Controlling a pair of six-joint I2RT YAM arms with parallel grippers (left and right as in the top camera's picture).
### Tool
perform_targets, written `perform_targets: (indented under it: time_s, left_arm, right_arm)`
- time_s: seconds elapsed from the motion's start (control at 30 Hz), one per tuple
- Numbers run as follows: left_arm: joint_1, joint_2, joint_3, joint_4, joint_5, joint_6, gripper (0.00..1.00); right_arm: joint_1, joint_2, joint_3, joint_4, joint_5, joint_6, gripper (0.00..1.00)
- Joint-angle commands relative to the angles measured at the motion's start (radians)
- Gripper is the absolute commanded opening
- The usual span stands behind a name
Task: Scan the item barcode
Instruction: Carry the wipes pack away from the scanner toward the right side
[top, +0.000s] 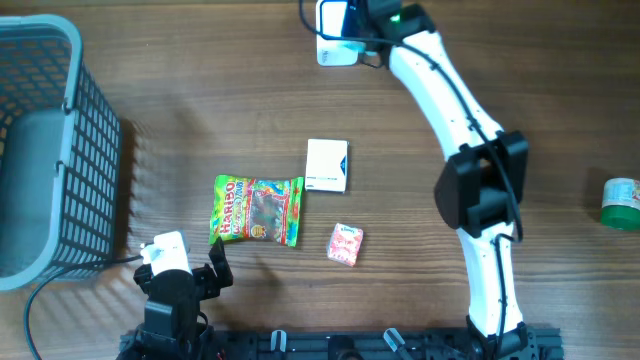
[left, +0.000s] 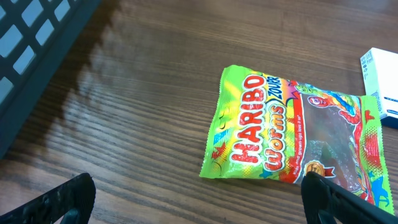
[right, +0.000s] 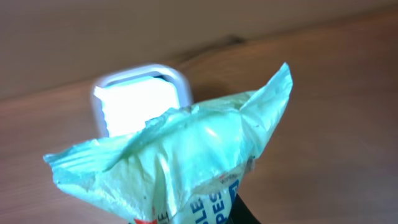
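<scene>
The right claw (top: 358, 18) is clamped on a pale green packet (right: 180, 158), held over the white scanner (right: 140, 99) at the counter's (top: 150, 130) far edge. Its wrist view shows the packet's length running from claw toward scanner; the barcode, perhaps underneath, isn't visible. Overhead shows the left claw (top: 212, 272) gaping empty, well apart, beside the Haribo bag (top: 256, 210).

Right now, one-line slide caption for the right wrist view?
Right wrist: pale green crinkled plastic packet held up facing the white rounded-square scanner on the brown wooden table.
</scene>
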Motion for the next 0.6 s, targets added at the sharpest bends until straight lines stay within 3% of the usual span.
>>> perform_targets:
  time_s: [0.0,0.07,0.2,0.5,0.57]
  left_arm:
    - [-0.006,-0.007,0.003,-0.001,0.002,-0.005,1.0]
    - [-0.006,-0.007,0.003,-0.001,0.002,-0.005,1.0]
    - [-0.006,-0.007,0.003,-0.001,0.002,-0.005,1.0]
    - [-0.006,-0.007,0.003,-0.001,0.002,-0.005,1.0]
    - [-0.006,-0.007,0.003,-0.001,0.002,-0.005,1.0]
  right_arm:
    - [-0.068,-0.109,0.03,-0.256,0.322,0.116,0.04]
    - [-0.114,-0.113,0.029,-0.447,0.46,0.22,0.05]
    - [-0.261,-0.112,-0.025,-0.623,0.573,0.393,0.05]
    - [-0.643,-0.11,-0.321,-0.399,0.56,0.383,0.05]
    - [-0.703,-0.11,-0.353,-0.343,0.498,0.315,0.05]
